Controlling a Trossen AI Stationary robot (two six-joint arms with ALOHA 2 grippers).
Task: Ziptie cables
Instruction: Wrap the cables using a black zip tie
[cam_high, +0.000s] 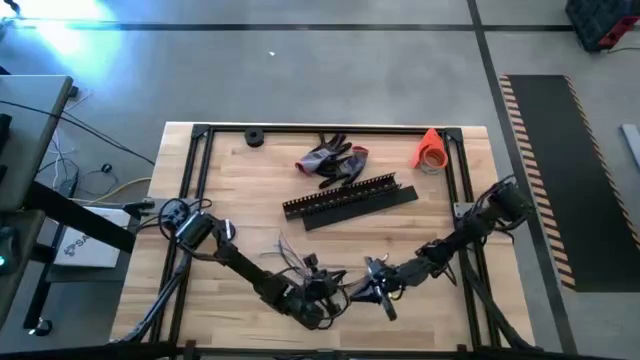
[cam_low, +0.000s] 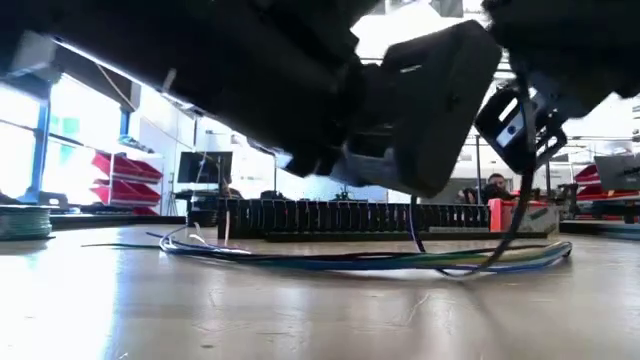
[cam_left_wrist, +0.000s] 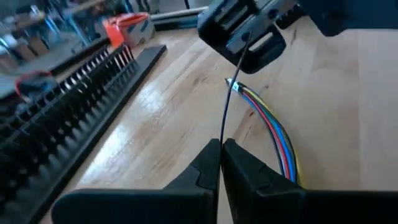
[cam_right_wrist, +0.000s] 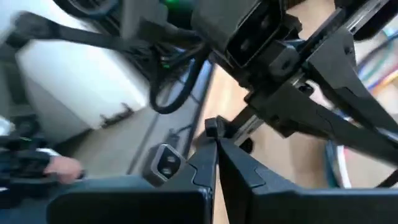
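Cables (cam_high: 300, 262) near front edge; slotted strips (cam_high: 350, 200) behind; gloves (cam_high: 333, 160) farther back.

My cables (cam_left_wrist: 278, 134) show red, blue, yellow and green stripes of wire (pale bluish-green down low), with a thin black strand (cam_left_wrist: 225, 115) crossing them. Table (cam_high: 240, 190) is light wood, black-framed. Slotted strips (cam_high: 350, 200) black, tape dispenser orange, gloves (cam_high: 332, 160) grey and red.

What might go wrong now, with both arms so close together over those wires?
The left gripper is shut on a thin black zip tie that runs up to the right gripper; it may slip out. The cables lie loose on the table and may spread. The arms might bump.
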